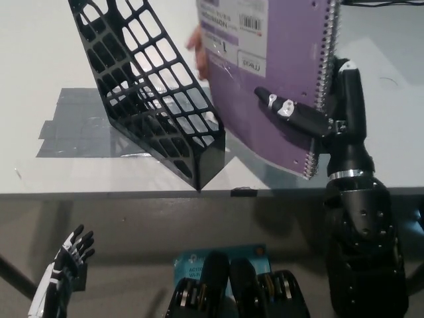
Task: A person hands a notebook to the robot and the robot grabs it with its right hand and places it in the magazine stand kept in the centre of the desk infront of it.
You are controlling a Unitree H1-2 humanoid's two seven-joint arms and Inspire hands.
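Left hand (64, 268), white, hangs at the lower left below the desk edge, fingers spread and holding nothing.

On the desk (40, 59), a patch of grey tape (76, 129) lies flat on the white surface. The black lattice stand (149, 99) sits on this patch. It leans, with its tall end toward the upper left and its low solid end near the front desk edge. Its compartment holds nothing that can be seen through the grid.

Just right of the stand, a person's fingers (197, 50) show at the left edge of the notebook (271, 79), partly hidden behind it. The notebook is purple and spiral-bound, with the wire coil running down its right side. It is held upright above the desk, right of the stand and outside it; its lower left edge lies close to the stand's low end, and contact cannot be determined. White labels sit near the top of the cover. One carries a barcode, one shows a large "1", and a smaller one below has writing too small to read.

Right hand (318, 112), black, grips the notebook at the coil side. One finger with white patches lies across the purple cover, and the rest of the hand stands behind the coil edge. The black forearm runs down to the lower right.

A small black object (242, 192) sits at the front desk edge.
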